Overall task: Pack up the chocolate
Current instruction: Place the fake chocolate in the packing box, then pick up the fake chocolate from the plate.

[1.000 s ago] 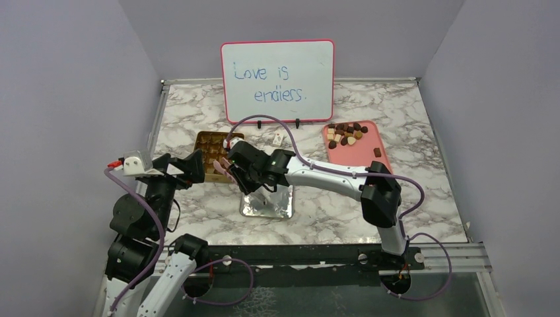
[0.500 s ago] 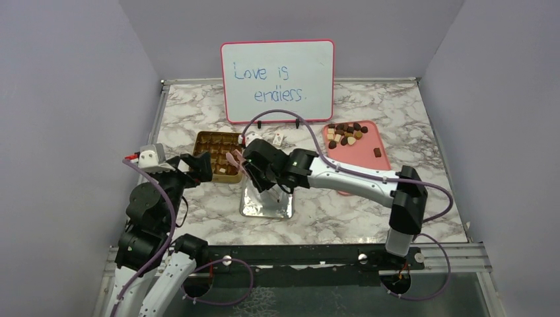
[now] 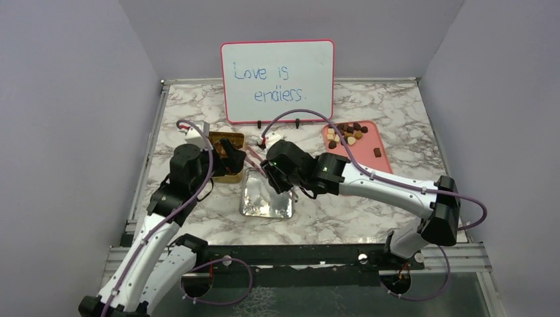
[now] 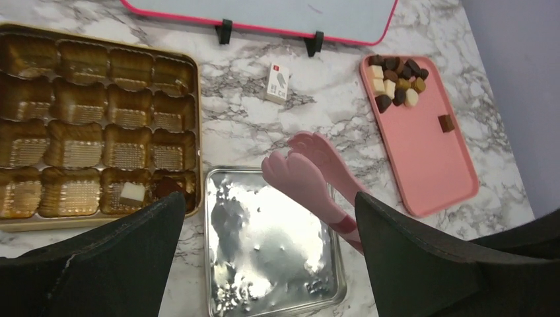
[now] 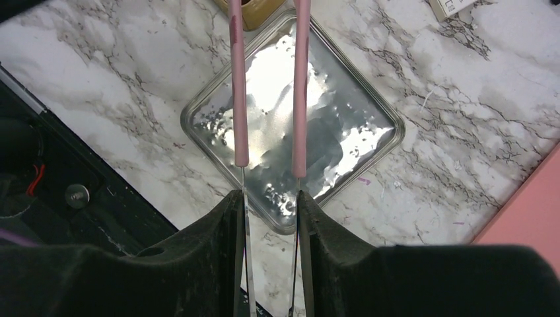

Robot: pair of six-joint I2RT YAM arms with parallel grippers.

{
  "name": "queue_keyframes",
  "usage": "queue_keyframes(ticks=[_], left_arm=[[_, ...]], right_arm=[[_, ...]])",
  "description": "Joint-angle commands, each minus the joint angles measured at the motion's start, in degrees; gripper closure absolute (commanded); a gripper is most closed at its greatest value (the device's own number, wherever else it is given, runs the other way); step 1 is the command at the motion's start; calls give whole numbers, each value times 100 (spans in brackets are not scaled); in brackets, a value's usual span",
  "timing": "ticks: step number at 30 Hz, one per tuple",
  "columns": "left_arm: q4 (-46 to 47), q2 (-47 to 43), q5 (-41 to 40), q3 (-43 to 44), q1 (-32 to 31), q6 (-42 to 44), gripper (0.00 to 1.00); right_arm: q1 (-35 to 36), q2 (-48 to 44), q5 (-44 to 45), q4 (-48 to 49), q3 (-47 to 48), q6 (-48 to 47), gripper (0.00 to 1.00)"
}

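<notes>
Left to right, as I see it from the console.

The left gripper (image 3: 229, 153) hangs over the near right corner of the gold plastic tray with moulded square cells (image 4: 196, 112). Its black fingers (image 4: 119, 251) stand wide apart with nothing between them. In the tray's nearest row I see one cream-white square piece (image 4: 132, 192) and, one cell to its right, one dark brown piece (image 4: 173, 187). The tray's left edge is cut off in the left wrist view.

Just right of the tray lies a square silver metal lid (image 4: 264, 251), flat on the marble table (image 4: 264, 125).

The right gripper (image 5: 269, 198) is clamped on the pink-sleeved metal tongs (image 4: 310, 175), which point toward the gold tray. Their tips are cut off in the right wrist view, and I cannot tell whether they carry anything.

The rest of the chocolate (image 4: 396, 79) sits heaped at the far end of the pink rectangular tray (image 4: 429, 165), the heap's long axis running across the tray's width. One brown piece (image 4: 447, 123) lies apart near the right rim. The pieces are too small for me to tell which way each points.
</notes>
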Motion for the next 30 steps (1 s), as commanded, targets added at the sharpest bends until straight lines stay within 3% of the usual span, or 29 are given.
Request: queue_keyframes(ticks=[1,5,14,22,30], left_arm=[[514,688,798,41,-34,-96,1],[387,1155,708,-21,-34,127,2],[395,1480,1541,-90,-34,283,1],[485,877,1669,-125,-34,101,1],[600,41,1709,-605,-34,54,1]], right_arm=[[21,-411,-84,133,-116,-103,63],[21,-645,160,112,-241,-100,63],[22,-886,437,-7,-434,51,64],[-28,-777,1014,-627,-406,565,63],[-751,-939,1230,-1066,-545,699,63]])
